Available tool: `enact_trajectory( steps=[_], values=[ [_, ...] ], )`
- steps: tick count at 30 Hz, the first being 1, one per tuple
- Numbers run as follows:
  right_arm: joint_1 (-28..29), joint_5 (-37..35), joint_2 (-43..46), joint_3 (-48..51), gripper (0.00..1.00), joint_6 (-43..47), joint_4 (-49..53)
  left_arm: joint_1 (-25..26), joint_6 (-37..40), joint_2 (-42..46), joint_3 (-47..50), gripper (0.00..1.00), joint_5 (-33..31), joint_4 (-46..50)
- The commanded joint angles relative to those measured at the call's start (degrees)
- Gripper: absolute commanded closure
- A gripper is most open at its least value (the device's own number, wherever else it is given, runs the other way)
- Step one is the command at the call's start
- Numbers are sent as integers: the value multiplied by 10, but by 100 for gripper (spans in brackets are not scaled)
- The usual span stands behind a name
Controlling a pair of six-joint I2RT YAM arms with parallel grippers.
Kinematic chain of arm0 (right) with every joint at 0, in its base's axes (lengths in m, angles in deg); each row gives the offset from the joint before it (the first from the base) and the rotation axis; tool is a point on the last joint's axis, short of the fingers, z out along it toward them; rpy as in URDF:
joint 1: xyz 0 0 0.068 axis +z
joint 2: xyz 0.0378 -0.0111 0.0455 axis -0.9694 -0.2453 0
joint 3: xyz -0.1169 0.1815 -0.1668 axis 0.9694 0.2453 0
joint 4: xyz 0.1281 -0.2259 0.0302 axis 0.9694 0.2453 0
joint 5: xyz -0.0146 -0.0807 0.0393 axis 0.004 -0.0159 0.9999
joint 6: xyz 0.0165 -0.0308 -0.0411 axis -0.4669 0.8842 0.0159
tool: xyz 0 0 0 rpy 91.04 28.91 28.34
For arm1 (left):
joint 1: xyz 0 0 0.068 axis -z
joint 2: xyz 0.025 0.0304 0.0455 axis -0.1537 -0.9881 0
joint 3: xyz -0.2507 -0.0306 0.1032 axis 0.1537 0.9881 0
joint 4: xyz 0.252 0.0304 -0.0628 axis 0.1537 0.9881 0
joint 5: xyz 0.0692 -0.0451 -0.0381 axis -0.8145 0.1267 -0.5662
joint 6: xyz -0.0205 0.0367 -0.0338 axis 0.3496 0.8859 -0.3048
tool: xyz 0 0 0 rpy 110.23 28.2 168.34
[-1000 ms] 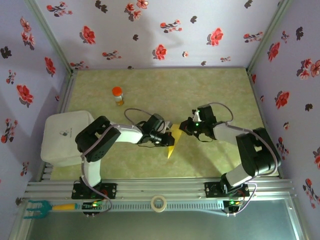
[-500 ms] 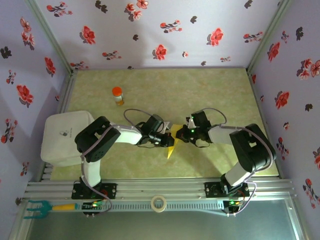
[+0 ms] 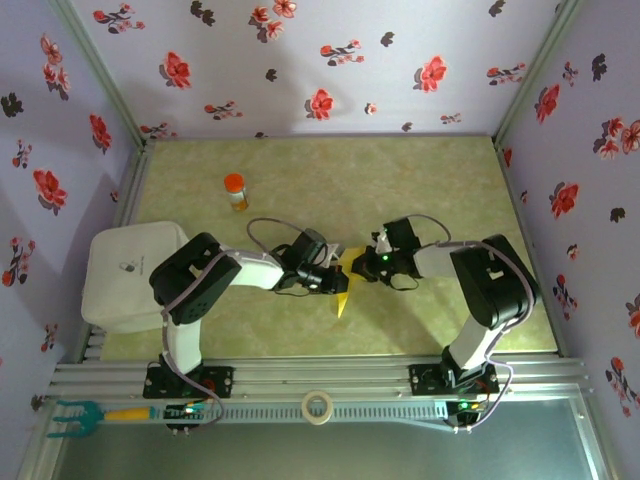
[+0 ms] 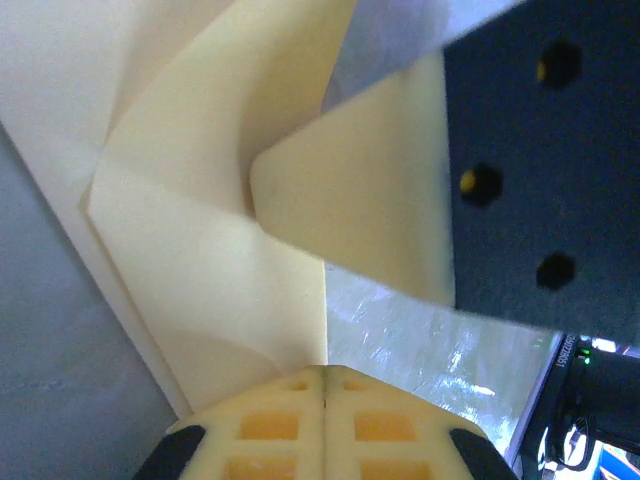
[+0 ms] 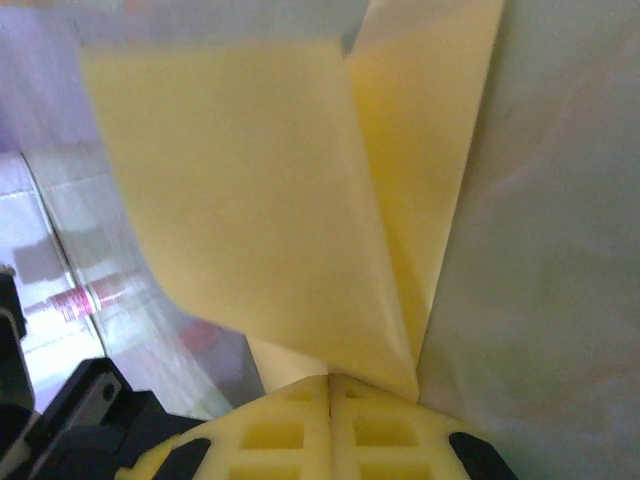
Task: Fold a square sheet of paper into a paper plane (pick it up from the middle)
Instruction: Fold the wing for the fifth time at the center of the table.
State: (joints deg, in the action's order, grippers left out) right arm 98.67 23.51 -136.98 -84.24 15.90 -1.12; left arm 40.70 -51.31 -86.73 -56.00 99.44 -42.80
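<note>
On the green surface (image 3: 420, 180), toward its front edge, left jaws and right jaws both pinch the folded yellow paper (image 3: 342, 297).

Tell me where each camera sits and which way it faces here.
Top external: above and behind the bases, looking down on the table; both arms show, left gripper and right gripper meeting at the yellow paper.
Left wrist: on the left arm, facing along its shut fingers onto the paper.
Right wrist: on the right arm, facing along its shut fingers onto the paper.
Shared: both wrist views see the same paper, from opposite sides.
</note>
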Motion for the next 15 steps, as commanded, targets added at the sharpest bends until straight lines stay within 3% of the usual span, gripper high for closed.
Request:
enact_trajectory(
  steps=[1, 7, 15],
  values=[
    [-28, -64, -20, -21, 96, 6, -1, 8, 13, -30, 41, 100, -8, 116],
    [-41, -68, -22, -41, 95, 15, 20, 8, 22, -31, 47, 100, -8, 122],
    [-19, -3, 48, -34, 93, 10, 8, 3, 61, -25, 50, 100, 12, 144]
  ],
)
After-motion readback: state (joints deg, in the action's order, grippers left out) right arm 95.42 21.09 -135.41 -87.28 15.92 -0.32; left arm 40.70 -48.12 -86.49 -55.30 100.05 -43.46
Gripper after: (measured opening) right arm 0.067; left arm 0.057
